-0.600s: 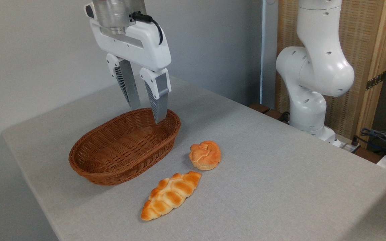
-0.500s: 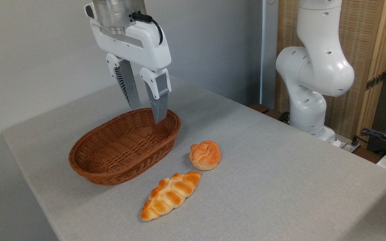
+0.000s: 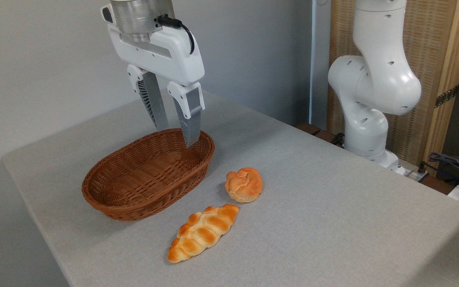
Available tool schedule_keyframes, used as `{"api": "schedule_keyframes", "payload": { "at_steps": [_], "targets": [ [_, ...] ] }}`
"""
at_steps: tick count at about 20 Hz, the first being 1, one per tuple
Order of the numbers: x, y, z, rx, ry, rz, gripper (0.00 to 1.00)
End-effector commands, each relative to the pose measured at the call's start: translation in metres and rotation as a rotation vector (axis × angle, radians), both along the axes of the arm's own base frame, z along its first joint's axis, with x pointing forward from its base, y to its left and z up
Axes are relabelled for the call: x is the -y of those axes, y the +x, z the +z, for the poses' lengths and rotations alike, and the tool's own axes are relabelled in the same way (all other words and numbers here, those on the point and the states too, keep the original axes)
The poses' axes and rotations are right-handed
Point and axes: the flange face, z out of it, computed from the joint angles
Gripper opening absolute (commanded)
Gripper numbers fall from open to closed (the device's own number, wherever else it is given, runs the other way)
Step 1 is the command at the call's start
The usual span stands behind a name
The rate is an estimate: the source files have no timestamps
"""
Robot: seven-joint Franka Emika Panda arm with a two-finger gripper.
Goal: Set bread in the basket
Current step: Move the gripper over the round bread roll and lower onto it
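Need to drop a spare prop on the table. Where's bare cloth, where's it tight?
Free: the broad stretch right of the bun toward the arm base, and the front right corner. Also the far strip behind the basket. Crowded: basket, bun and braided loaf sit close together, gripper open above the basket.

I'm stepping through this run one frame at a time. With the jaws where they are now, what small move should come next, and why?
Probably shift the gripper rightward and toward the camera, to above the bread. Its jaws stand open and empty above the far end of the basket, while the round bun sits untouched on the table just right of the basket, beside the braided loaf.
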Motion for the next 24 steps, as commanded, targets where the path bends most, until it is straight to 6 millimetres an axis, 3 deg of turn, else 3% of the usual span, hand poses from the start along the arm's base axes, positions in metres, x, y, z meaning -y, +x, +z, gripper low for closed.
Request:
{"api": "schedule_keyframes", "payload": {
  "at_steps": [1,6,13,17,22,23,24],
  "targets": [
    [0.002,-0.025,-0.013,-0.046,-0.013,-0.008,1.0],
    [0.008,-0.059,-0.067,-0.025,-0.007,-0.066,1.0],
    [0.009,-0.087,-0.15,-0.099,-0.038,-0.497,1.0],
    [0.001,-0.099,-0.18,-0.17,0.029,-0.615,1.0],
    [0.0,-0.105,-0.197,-0.188,0.024,-0.669,0.99],
    [0.0,-0.106,-0.201,-0.177,0.026,-0.67,0.9],
    [0.0,-0.106,-0.203,-0.172,0.027,-0.67,0.63]
  ]
}}
